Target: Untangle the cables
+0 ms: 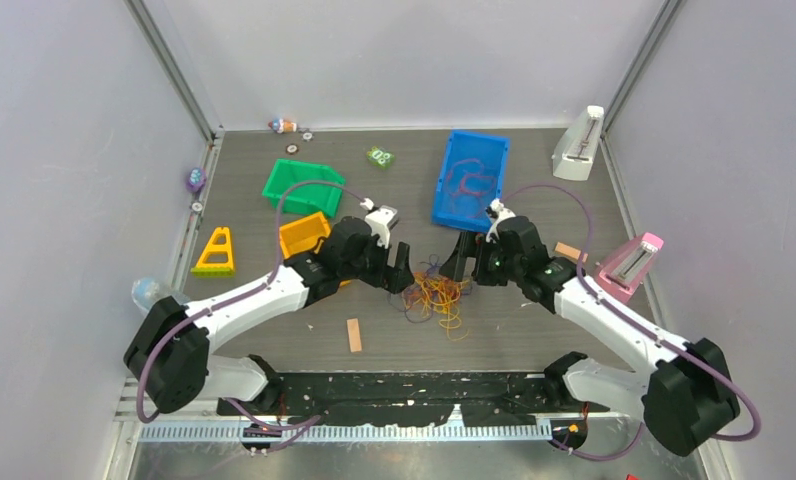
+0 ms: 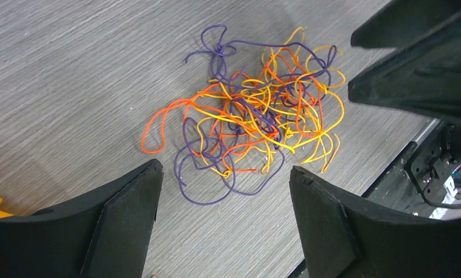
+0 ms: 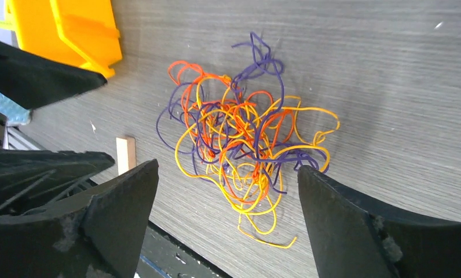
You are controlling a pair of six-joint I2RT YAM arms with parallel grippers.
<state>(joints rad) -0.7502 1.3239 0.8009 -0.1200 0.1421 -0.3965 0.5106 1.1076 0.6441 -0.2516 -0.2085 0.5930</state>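
The cables (image 1: 436, 296) lie in one tangled heap of thin orange, yellow and purple strands on the grey table, between the two arms. In the left wrist view the cables (image 2: 254, 119) sit ahead of my left gripper (image 2: 225, 176), whose jaws stand wide apart with nothing between them. In the right wrist view the cables (image 3: 245, 136) spread just ahead of my right gripper (image 3: 228, 174), also open and empty. From above, the left gripper (image 1: 402, 272) is just left of the heap and the right gripper (image 1: 456, 262) just above and right of it.
A blue bin (image 1: 471, 178) holding more strands stands behind the heap. A green bin (image 1: 302, 186), an orange bin (image 1: 304, 235) and a yellow triangle block (image 1: 215, 253) sit at the left. A small wooden block (image 1: 354, 334) lies near the front. Two stands (image 1: 578, 146) (image 1: 631, 264) are at right.
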